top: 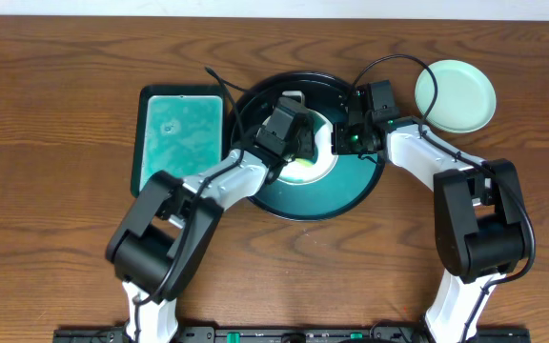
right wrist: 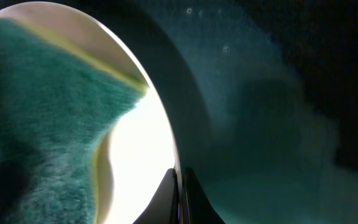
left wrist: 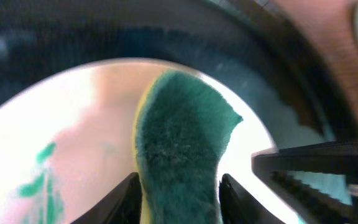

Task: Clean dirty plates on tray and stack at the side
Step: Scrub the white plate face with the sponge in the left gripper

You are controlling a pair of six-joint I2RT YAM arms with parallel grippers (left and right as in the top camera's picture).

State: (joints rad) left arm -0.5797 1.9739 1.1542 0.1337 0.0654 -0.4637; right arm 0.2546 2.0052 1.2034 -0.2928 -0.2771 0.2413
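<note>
The left end effector (left wrist: 179, 186) is standing over the white plate (left wrist: 86, 118) with its fingers (left wrist: 128, 199) part-way apart, each touching a side of the green sponge (left wrist: 185, 130) sitting between them; the sponge is bending forward onto the plate, a yellow layer showing along its left edge; teal smears (left wrist: 42, 180) are lying on the plate left of it; the right end effector (right wrist: 180, 196) is pinching the plate's rim, its fingers pressed almost together with only the thin edge between them; the plate is lying inside the tray (top: 351, 186), near its middle, with the two arms reaching in from either side; a mint plate (top: 456, 95) is resting on the worktop (top: 65, 76) right of the tray, apart from it; a rectangular tray (top: 181, 133) with a teal inside is lying just beside the tray's left rim.
</note>
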